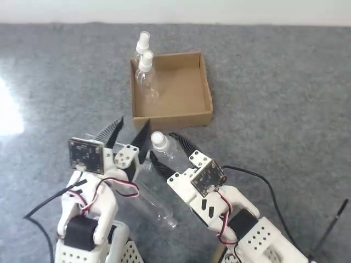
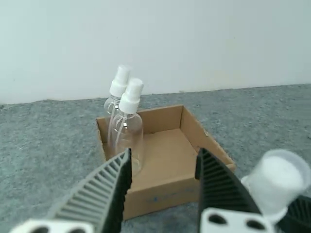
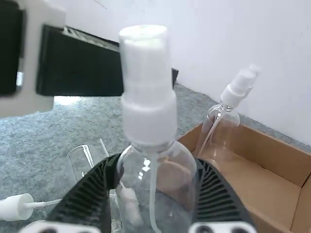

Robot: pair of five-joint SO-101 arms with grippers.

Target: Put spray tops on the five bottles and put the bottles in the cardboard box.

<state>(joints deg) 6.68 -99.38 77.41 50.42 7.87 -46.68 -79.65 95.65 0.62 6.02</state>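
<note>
Grey speckled counter (image 1: 285, 82), plain white wall (image 2: 194, 39) behind. Pinches a capped bottle (image 3: 155, 165) upright in the right fingers (image 3: 218, 204), just before the cardboard box (image 1: 173, 119); spreads the left fingers (image 2: 218, 189) beside it. Catches a loose spray top (image 3: 14, 206) from the right wrist; from above, an uncapped bottle (image 1: 159, 211) lying flat on the counter

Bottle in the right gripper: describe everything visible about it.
The bottle is clear plastic, seemingly empty, upright, with a round shoulder. A white spray top under a translucent cap sits on its neck, and a thin tube runs down inside. The right gripper is shut on its body from both sides. It is held just in front of the box, outside it.
</note>
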